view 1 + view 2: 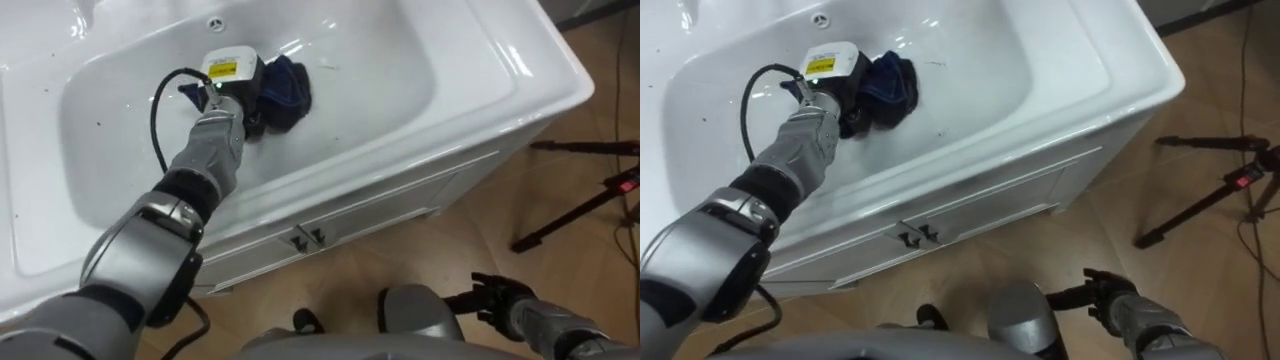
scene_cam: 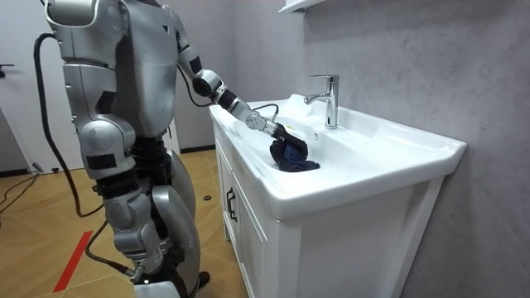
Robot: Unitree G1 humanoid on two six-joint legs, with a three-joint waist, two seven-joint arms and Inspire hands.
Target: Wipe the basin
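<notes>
Left hand (image 1: 226,108) tight around dark blue cloth (image 1: 290,86) in white basin (image 1: 385,70)

A white basin (image 1: 390,70) is sunk into the top of a white cabinet (image 1: 380,215), which stands on a wooden floor (image 1: 470,250). A dark blue cloth (image 1: 290,85) lies bunched in the bowl. A chrome tap (image 2: 329,99) stands upright on the back rim.

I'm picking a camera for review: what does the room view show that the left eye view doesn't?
Room view: the faucet and the robot standing at the cabinet. Left eye view: the right hand low over the wooden floor, and tripod legs. Both: the left hand on the dark blue cloth in the white basin.
</notes>
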